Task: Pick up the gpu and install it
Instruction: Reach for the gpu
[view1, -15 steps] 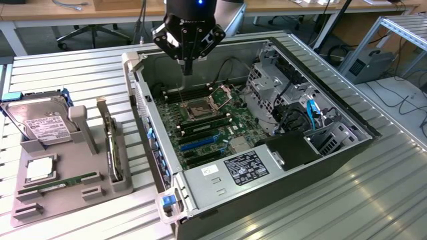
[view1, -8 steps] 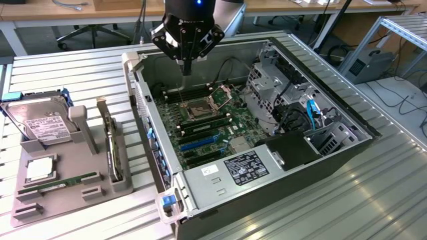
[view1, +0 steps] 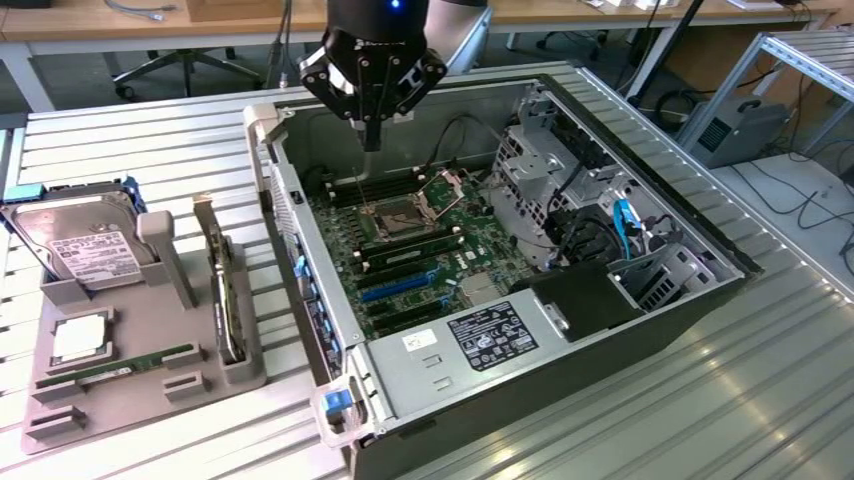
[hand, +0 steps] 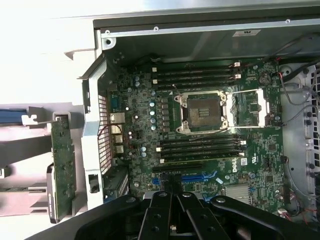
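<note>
- Above the open computer case (view1: 654, 160), over its motherboard (view1: 414, 255), I see the gripper (view1: 370, 140) hanging with its 2 fingers pressed together and nothing between them.
- Outside the case, on the exterior view's left of it, the gpu (view1: 220, 290) stands on edge in a slot of the gray holder tray (view1: 134, 410), well apart from the gripper.
- In that tray, farther from the case than the gpu, I make out 1 hard drive (view1: 80, 250) standing upright and 1 RAM stick (view1: 114, 368) standing on its long edge.
- On the wrist view, the gripper (hand: 173, 200) looks down into the case at the CPU socket (hand: 202, 112), with the gpu (hand: 62, 165) just outside the case's perforated wall.
</note>
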